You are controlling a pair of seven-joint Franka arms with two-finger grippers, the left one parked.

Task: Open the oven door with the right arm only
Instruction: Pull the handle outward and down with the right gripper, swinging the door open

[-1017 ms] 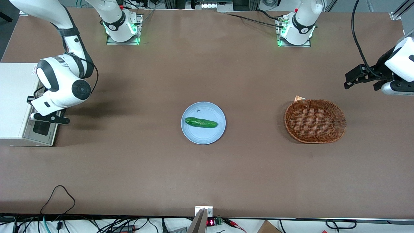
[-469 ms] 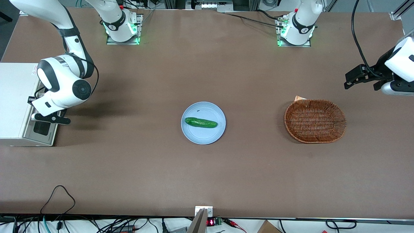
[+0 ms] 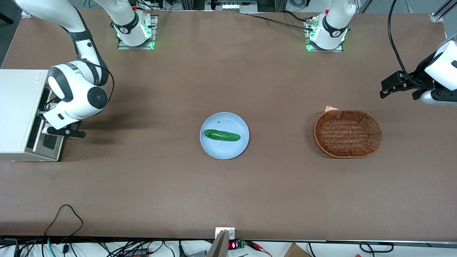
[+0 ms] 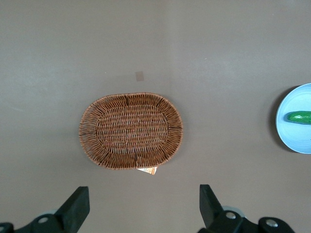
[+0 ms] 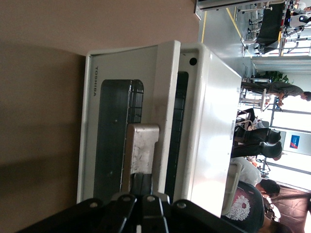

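Observation:
The cream-white toaster oven (image 3: 18, 114) stands at the working arm's end of the table. Its oven door (image 3: 51, 144) is tilted partly away from the body, and a dark gap with the rack (image 3: 35, 125) shows between them. In the right wrist view the oven door (image 5: 114, 131) with its dark glass stands ajar from the oven body (image 5: 209, 126). The right arm's gripper (image 3: 49, 123) is at the door's upper edge. Its black fingers are shut together against the silver bar handle (image 5: 141, 145), with the gripper (image 5: 143, 182) at the handle's end.
A light blue plate (image 3: 234, 150) holding a green cucumber (image 3: 221, 135) lies mid-table. A wicker basket (image 3: 347, 133) sits toward the parked arm's end. Cables (image 3: 64, 217) trail along the table edge nearest the front camera.
The right arm's wrist has pulled away from the oven body toward the table's middle, and the oven door has swung from nearly closed to partly open, exposing the rack.

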